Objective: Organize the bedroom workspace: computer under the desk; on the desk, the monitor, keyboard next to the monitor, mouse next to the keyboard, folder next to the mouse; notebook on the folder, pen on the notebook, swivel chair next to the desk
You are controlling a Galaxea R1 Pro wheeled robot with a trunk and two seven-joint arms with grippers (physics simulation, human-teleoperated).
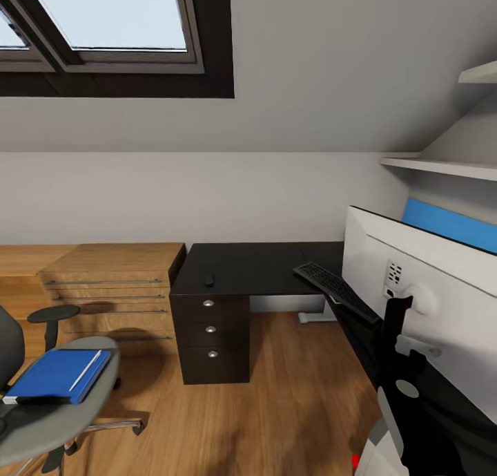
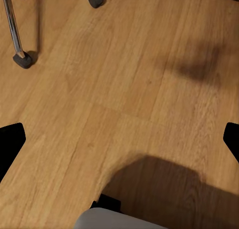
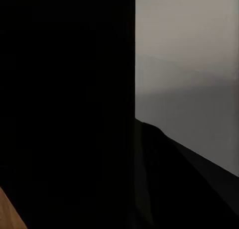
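Showing left tool [image 2: 119, 139] spread wide, empty, above wooden floor [image 2: 99, 89]

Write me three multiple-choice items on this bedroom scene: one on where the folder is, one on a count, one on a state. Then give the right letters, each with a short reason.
1. Where does the blue folder lie?
A. On the seat of the swivel chair
B. On the black desk
C. On the wooden floor

2. How many round silver knobs show on the drawer unit of the desk?
A. One
B. Three
C. Five

3. How does the keyboard sit?
A. Flat in the middle of the desk
C. On the floor
B. Tilted, with one end past the desk edge near the monitor

Answers: 1 A, the folder rests on the grey seat with a pale pen across it. 2 B, one knob on each of three drawers. 3 B, its near end hangs beyond the black top.
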